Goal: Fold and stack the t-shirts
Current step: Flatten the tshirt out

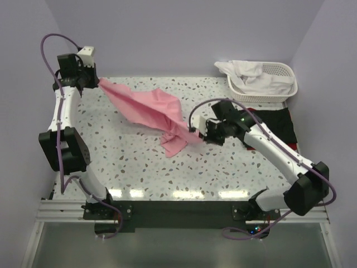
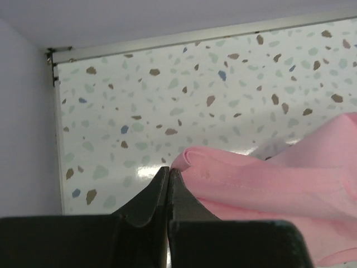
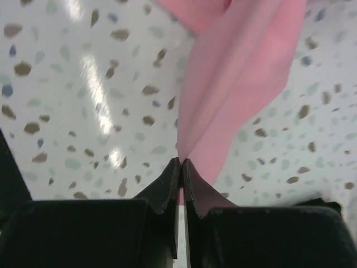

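Note:
A light pink t-shirt (image 1: pixel 152 109) hangs stretched between both grippers above the speckled table. My left gripper (image 1: pixel 96 84) is shut on one corner at the back left; in the left wrist view the pink cloth (image 2: pixel 268 184) bunches at the closed fingertips (image 2: pixel 169 170). My right gripper (image 1: pixel 198 133) is shut on the other end near the table's middle; in the right wrist view the pink cloth (image 3: pixel 234 84) fans out from the closed tips (image 3: pixel 182 162). A loose flap (image 1: pixel 173 144) droops onto the table. A black shirt (image 1: pixel 276 120) with red cloth (image 1: pixel 251 111) at its edge lies at the right. White shirts (image 1: pixel 251 75) fill the basket.
A white lattice basket (image 1: pixel 279 89) stands at the back right corner. The table's back edge and left wall (image 2: pixel 33 139) are close to the left gripper. The right arm (image 1: pixel 273 148) crosses in front of the black shirt.

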`<act>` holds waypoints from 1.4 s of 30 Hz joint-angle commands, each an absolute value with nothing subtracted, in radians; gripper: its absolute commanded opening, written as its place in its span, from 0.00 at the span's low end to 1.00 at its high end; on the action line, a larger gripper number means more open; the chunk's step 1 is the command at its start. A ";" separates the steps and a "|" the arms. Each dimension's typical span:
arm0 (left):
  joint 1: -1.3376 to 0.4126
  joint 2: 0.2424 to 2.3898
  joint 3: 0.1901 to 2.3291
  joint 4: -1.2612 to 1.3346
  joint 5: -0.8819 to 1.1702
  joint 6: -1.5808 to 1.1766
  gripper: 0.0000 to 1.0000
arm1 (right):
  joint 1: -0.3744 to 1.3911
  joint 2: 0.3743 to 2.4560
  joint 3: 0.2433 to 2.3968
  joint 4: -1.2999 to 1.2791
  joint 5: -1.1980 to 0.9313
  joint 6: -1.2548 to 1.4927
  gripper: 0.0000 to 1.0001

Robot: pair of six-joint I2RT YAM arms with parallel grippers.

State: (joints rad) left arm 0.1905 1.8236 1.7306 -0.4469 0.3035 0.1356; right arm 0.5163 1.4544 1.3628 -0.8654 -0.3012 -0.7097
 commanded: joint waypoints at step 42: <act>0.307 1.718 1.463 -0.542 0.433 0.232 0.00 | 0.615 2.359 1.954 -0.598 -0.448 -0.066 0.74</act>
State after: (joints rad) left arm 0.3054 1.7649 1.4731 -0.5468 0.4164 0.2253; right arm 0.6048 2.3093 1.8889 -0.6750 -0.4362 -0.1036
